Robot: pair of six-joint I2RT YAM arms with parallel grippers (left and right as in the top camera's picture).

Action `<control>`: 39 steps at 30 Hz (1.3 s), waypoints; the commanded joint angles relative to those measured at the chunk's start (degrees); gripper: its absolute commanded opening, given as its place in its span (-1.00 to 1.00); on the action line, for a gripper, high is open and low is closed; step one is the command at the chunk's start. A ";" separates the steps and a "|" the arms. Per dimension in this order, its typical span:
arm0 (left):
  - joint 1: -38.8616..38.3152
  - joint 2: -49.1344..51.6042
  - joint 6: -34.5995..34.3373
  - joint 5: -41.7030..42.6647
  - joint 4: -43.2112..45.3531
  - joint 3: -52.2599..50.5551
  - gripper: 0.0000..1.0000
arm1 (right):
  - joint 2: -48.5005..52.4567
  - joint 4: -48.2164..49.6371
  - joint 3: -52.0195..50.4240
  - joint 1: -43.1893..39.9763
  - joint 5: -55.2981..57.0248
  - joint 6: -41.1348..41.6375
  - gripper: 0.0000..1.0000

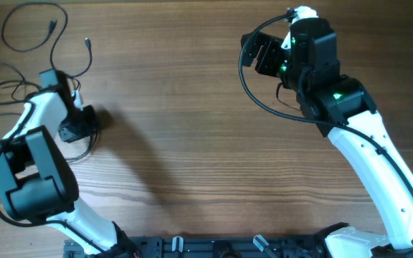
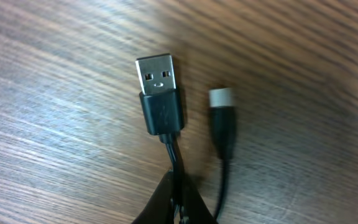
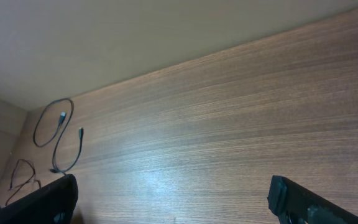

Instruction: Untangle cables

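**Stock on the bench (image 1: 214, 143), nearest my left wrist first**

1. Left jaws: clenched on the flat-plug cord (image 2: 174, 155), pinching it just behind the plug body (only my tips show, at the bottom of the wrist view).
2. Flat plug (image 2: 159, 78): silvery end, lying on the wood and pointing away from me.
3. Round plug (image 2: 222, 99): on a separate cord, just beside item 2 and not touching it. I cannot tell whether the two cords cross beneath my tips.
4. Remaining cables (image 1: 52, 27): loose loops and curls spread over the far-left corner, beyond my left wrist.
5. Right jaws: released and spread wide over the far right side, well apart from every cord.

**Hazards noted**

- If the two cords are crossed out of sight, pulling item 1 would drag item 3 along and tighten the snarl.
- The cord is thin, so a quick tug could slide it through my pinch.
- My grip sits close to the plug, so a sideways pull would strain that joint.
- Nothing pins the far loops (my right jaws are too distant), so they may trail toward the bench edge.
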 commanded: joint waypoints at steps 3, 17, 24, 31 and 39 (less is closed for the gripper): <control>-1.66 1.88 -1.33 -2.47 -0.07 -0.48 1.00 | 0.26 -0.28 0.20 -0.02 0.66 0.79 0.99; 9.14 -8.24 -12.87 -2.36 6.12 5.31 1.00 | 0.26 -0.17 0.20 -0.02 0.02 0.79 0.99; 15.41 -12.31 -8.02 34.69 9.88 5.31 0.99 | -0.85 0.72 0.39 -0.04 0.52 0.15 0.99; 12.39 -30.29 -5.25 34.25 9.51 5.29 1.00 | -12.15 -0.44 0.46 -0.02 11.41 -4.00 0.99; 7.98 -51.52 -2.12 32.50 5.44 1.01 1.00 | -22.25 -12.66 -1.11 -0.02 15.74 -4.13 1.00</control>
